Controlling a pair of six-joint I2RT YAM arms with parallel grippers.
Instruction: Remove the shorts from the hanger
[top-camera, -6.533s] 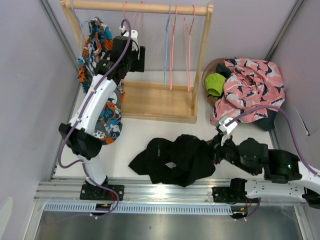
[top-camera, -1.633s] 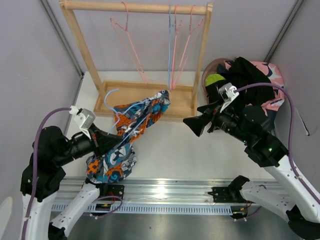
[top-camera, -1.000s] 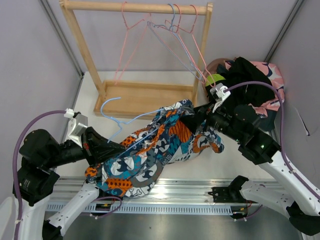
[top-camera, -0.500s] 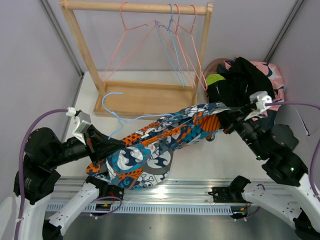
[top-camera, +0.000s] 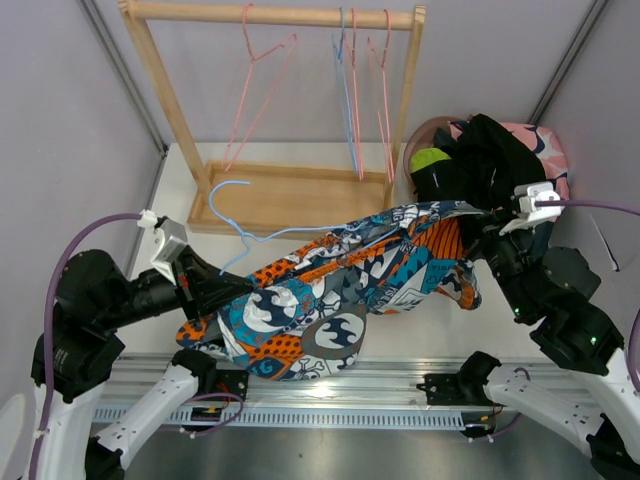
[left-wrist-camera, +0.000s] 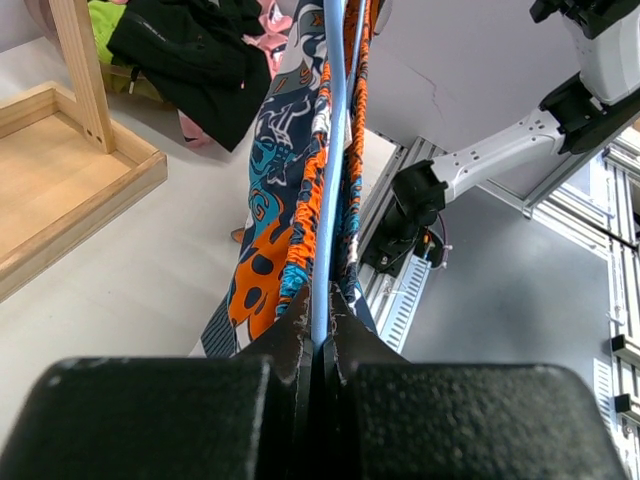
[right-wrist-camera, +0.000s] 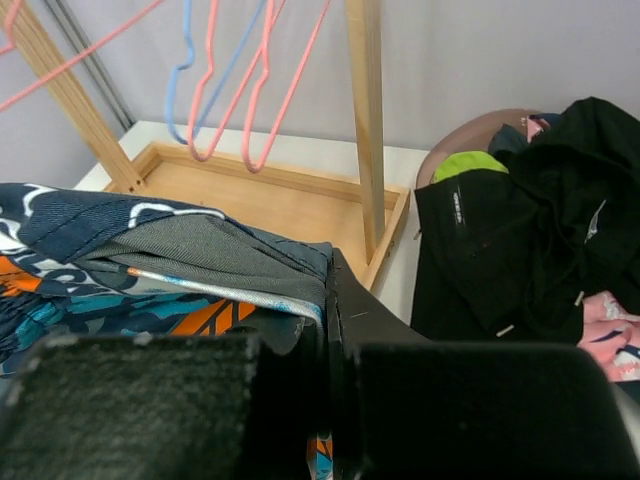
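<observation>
The blue-orange-white printed shorts (top-camera: 350, 275) stretch in the air between my two grippers, in front of the rack. My left gripper (top-camera: 213, 290) is shut on the wire of the light-blue hanger (top-camera: 237, 228), whose hook points toward the rack. In the left wrist view the hanger wire (left-wrist-camera: 322, 200) runs straight out from my left gripper (left-wrist-camera: 320, 335), with the shorts (left-wrist-camera: 285, 230) draped along it. My right gripper (top-camera: 483, 225) is shut on the waistband edge of the shorts (right-wrist-camera: 150, 250), which is pinched in the right gripper (right-wrist-camera: 328, 290).
The wooden rack (top-camera: 290, 200) stands at the back, with pink and blue hangers (top-camera: 350, 90) on its rail. At the right, a round basket (top-camera: 425, 128) holds lime green (top-camera: 430, 160), black (top-camera: 485, 160) and pink printed (top-camera: 552, 165) shorts. Grey walls close both sides.
My right gripper has shut on the shorts' edge and pulled it right and back, drawing the fabric out along the hanger. The left gripper kept its hold. The hangers on the rail have swung back.
</observation>
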